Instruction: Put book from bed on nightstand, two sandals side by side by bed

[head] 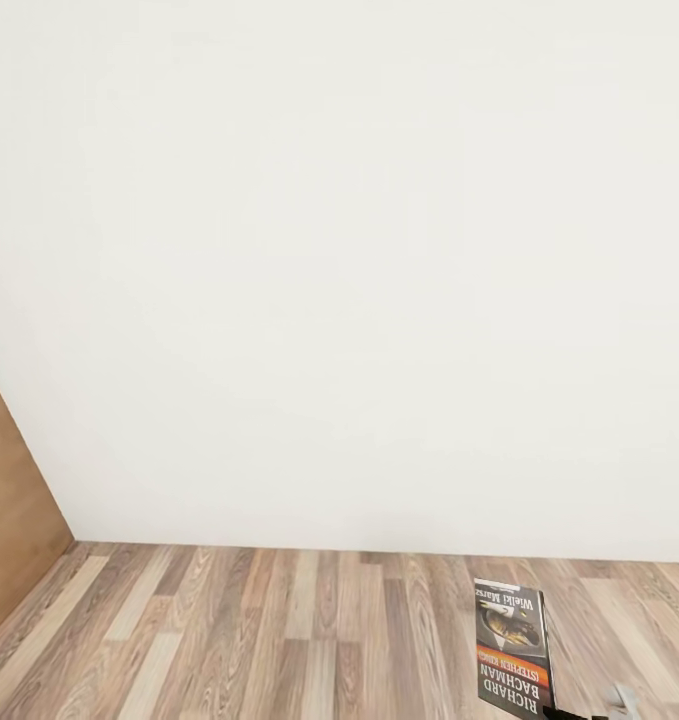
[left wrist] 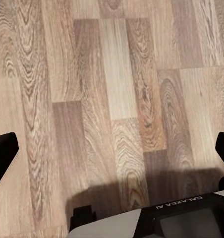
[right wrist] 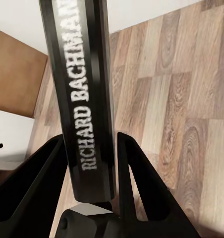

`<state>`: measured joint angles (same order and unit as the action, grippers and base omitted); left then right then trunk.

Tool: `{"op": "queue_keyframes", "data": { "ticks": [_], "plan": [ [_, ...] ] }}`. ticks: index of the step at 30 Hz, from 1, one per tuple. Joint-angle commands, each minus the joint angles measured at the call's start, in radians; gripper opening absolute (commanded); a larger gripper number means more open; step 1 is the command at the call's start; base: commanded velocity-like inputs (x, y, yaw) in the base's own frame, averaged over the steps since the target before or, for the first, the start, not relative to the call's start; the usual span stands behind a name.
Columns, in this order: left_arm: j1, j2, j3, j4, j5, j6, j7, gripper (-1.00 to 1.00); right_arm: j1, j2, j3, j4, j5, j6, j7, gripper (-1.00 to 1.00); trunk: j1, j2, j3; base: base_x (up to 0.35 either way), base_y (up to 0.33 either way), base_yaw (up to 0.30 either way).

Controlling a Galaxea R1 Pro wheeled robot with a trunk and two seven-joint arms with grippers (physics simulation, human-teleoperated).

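The book (head: 514, 650), dark with an orange band and white "Richard Bachman" lettering, stands upright low at the right of the head view, above the wood floor. In the right wrist view its black spine (right wrist: 84, 74) runs between the two black fingers of my right gripper (right wrist: 92, 141), which is shut on it. My left gripper (left wrist: 112, 153) is open, its two dark fingertips (left wrist: 3, 158) spread wide apart over bare floor planks, with nothing between them.
A plain white wall (head: 339, 250) stands close ahead, meeting the wood-plank floor (head: 279, 640). A brown wooden panel (head: 9, 500) juts in at the left. Part of my own dark body (left wrist: 181, 218) shows under the left wrist.
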<state>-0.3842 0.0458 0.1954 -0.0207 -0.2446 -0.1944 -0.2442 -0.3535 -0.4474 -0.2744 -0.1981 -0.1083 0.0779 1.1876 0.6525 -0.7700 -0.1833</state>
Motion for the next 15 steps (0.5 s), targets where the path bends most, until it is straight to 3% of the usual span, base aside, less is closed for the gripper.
{"op": "queue_keyframes", "data": {
  "ticks": [1, 15],
  "plan": [
    [-0.001, 0.000, 0.009, 0.001, -0.010, -0.003, -0.002, 1.00, -0.001, 0.000, 0.001, 0.000, -0.011, 0.008, 0.003, -1.00, 0.001, -0.001, -0.001, 0.313, 0.000, 0.000],
    [-0.001, 0.000, 0.009, 0.001, -0.010, -0.003, -0.002, 1.00, -0.001, 0.000, 0.001, 0.000, -0.011, 0.008, 0.003, -1.00, 0.001, -0.001, -0.001, 0.313, 0.000, 0.000]
  ]
}}
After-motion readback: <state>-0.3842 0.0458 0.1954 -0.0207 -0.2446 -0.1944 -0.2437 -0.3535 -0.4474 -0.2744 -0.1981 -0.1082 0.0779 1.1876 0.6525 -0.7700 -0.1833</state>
